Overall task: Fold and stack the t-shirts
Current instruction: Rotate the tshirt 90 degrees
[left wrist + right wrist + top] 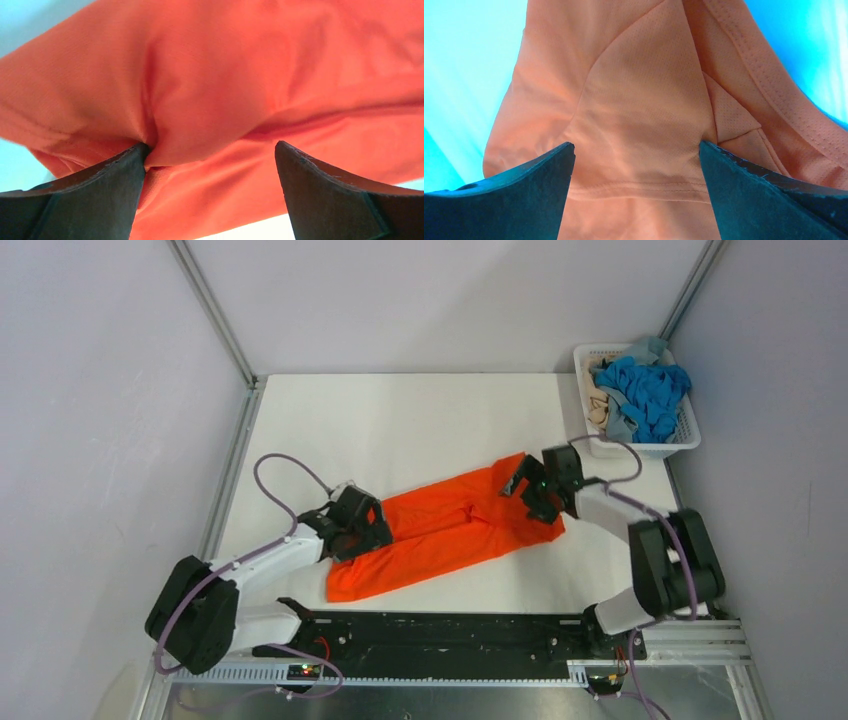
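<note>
Orange t-shirt (pixel 450 530) lying as a long creased strip on the white surface (pixel 400 420) | left pincer (pixel 380 528) gaping over smooth folds | right pincer (pixel 522 488) gaping over stitched mesh knit

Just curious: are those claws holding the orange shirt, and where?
Nothing is held. Both the left gripper and right gripper stand open over the orange shirt.

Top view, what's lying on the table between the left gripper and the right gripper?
Only the orange t-shirt, lying as a long strip from the left gripper to the right gripper. The top view shows it.
</note>
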You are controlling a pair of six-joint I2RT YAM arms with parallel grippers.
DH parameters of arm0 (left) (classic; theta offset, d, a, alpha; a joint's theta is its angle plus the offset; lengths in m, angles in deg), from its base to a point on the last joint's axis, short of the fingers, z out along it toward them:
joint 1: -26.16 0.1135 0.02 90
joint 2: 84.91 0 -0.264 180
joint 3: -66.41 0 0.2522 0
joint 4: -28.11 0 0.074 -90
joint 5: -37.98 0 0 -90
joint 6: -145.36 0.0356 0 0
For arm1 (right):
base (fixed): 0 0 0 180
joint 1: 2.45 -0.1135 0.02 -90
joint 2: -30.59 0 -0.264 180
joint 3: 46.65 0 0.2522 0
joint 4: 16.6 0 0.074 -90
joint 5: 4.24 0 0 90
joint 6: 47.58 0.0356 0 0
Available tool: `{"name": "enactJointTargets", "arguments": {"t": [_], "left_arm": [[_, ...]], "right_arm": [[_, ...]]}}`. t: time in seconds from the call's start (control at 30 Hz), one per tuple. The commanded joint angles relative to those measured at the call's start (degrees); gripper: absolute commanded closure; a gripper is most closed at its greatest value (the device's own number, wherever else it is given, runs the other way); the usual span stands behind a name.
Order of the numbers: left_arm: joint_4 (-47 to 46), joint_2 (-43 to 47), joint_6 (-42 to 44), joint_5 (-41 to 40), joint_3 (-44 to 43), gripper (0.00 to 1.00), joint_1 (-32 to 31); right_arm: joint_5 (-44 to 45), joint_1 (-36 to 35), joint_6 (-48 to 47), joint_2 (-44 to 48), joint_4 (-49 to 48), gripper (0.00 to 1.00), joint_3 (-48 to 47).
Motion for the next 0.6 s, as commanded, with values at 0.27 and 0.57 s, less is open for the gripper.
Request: {"name": "enactJointTargets", "arguments": {"t": [0.27, 0.57], "left_arm": [[-4.0, -9.4, -12.85, -0.21, -5.65, 0.0, -12.57], [-7.58, -20.37, -18.14, 1.54, -14.27, 0.0, -23.34]], "right_arm": [[-2.98, 3.54, -10.6, -31.13, 10.46, 0.01, -36.49], [-5.35, -0.37, -13.27, -56.56, 21.85, 0.01, -72.7]]}}
